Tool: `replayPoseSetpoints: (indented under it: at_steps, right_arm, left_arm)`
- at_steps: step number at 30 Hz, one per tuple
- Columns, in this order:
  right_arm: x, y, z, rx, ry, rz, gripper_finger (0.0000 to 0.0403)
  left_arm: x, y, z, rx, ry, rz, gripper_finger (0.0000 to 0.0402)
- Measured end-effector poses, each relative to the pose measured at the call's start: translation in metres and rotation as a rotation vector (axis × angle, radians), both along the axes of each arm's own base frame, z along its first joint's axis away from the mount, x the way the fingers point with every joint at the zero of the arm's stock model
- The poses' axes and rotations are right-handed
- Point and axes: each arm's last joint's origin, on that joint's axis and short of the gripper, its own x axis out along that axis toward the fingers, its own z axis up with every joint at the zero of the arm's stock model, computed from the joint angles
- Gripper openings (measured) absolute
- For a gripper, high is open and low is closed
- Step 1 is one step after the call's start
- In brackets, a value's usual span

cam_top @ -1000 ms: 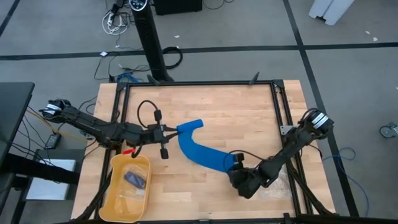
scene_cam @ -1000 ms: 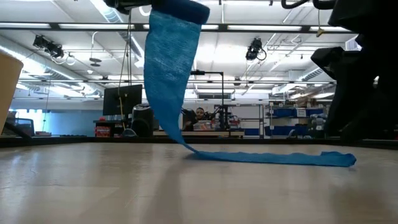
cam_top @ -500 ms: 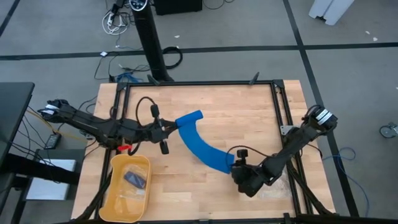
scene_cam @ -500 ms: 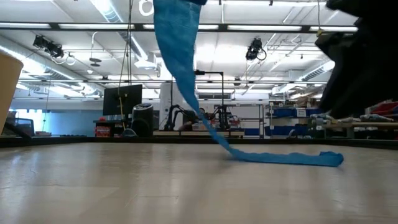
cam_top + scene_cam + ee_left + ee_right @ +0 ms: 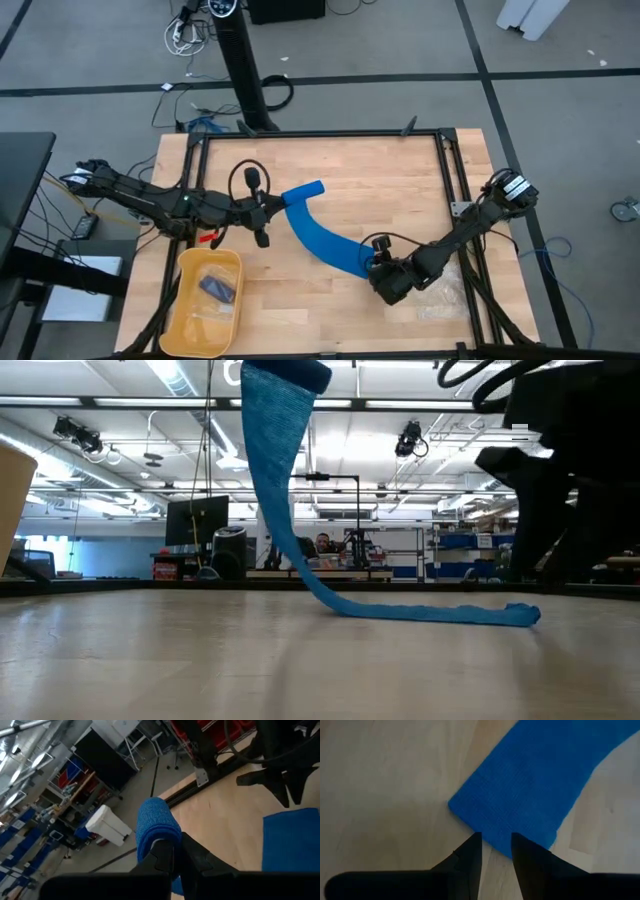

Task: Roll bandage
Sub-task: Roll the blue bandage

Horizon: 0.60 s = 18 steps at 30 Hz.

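The bright blue bandage (image 5: 318, 238) runs as a curved band across the table's middle. Its rolled-up end (image 5: 303, 191) is raised in my left gripper (image 5: 270, 208), which is shut on it. From there the band hangs down (image 5: 272, 480) and its other half lies flat on the table (image 5: 440, 614). My right gripper (image 5: 374, 268) is low at the band's flat end (image 5: 495, 817). It is slightly open, with its fingertips (image 5: 474, 842) at that end's short edge. I cannot tell whether they touch it. My left gripper holds the bandage by its rolled end (image 5: 156, 822), pinched between the two fingers. The fingers come level from the table's left. The roll stands out past the fingertips (image 5: 167, 851). The band hangs below the hold, and its far half lies on the table.
A yellow tray (image 5: 190, 310) at the near left holds a small dark packet (image 5: 216, 287). A clear plastic bag (image 5: 442, 298) lies near my right arm. Black frame rails (image 5: 320, 135) run round the wooden table top.
My left gripper has turned about its own axis, keeping its hold, and the held end now looks more like a tight roll. The bandage's flat end has slid a little toward the table's left. My right gripper has followed it, a little left and far.
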Motion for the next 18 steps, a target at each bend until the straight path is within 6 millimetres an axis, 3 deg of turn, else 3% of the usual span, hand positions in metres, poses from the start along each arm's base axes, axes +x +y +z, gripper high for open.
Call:
replayPoseSetpoints:
  at_steps: [13, 18]
  right_arm:
    - [0.009, -0.011, -0.001, 0.035, 0.062, 0.075, 0.0099]
    - [0.015, -0.008, -0.014, 0.048, 0.079, 0.11, 0.0099]
  left_arm:
    - [0.0, 0.0, 0.0, -0.008, -0.001, 0.001, 0.0017]
    - [0.0, 0.001, 0.0, -0.016, -0.003, 0.005, 0.0017]
